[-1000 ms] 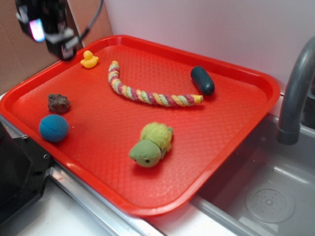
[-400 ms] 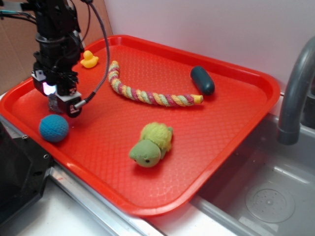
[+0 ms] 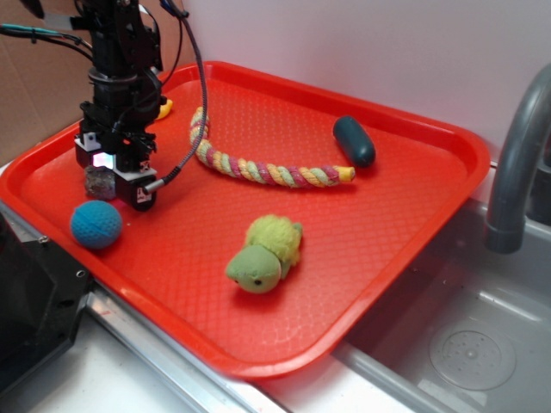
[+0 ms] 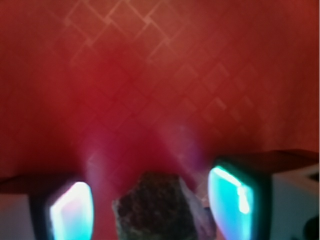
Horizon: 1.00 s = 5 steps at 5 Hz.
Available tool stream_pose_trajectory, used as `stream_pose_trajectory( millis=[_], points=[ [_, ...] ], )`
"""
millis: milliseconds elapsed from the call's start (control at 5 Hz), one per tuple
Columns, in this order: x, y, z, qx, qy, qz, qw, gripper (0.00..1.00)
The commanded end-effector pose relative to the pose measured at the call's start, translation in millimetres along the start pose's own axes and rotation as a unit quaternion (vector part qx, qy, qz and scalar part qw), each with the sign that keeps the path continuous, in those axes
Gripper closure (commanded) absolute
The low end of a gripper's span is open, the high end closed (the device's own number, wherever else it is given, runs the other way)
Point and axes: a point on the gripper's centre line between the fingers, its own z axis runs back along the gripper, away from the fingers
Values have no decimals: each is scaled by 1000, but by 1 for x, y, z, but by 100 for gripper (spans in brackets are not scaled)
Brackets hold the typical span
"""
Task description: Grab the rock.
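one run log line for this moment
phase: pre-grasp | hand: open, low over red plastic tray | target: rough brown-grey rock between fingers, gaps both sides | lifted: no

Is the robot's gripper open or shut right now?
Open. In the wrist view the gripper has a glowing finger on each side of the rock, with red tray visible in the gaps, so it has not yet closed on it.

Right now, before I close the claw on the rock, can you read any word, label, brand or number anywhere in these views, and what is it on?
None: no readable text in either view.
Red tray: embossed diamond texture only, no print.
Claw: glowing pads, no marking; wrist view blurred.
Rock, blue ball, dark capsule, plush turtle: no labels visible.
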Motion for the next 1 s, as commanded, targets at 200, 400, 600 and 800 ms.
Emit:
stream_pose_trajectory(
  millis=[200,400,600,800],
  points=[
    [-23,-2,97,20,-38,33,999,100],
    [-38,-19,148,-32,-102,74,992,100],
    [-74,-51,197,-79,-154,51,984,100],
    [-107,-60,241,-93,-188,24,978,100]
  ],
)
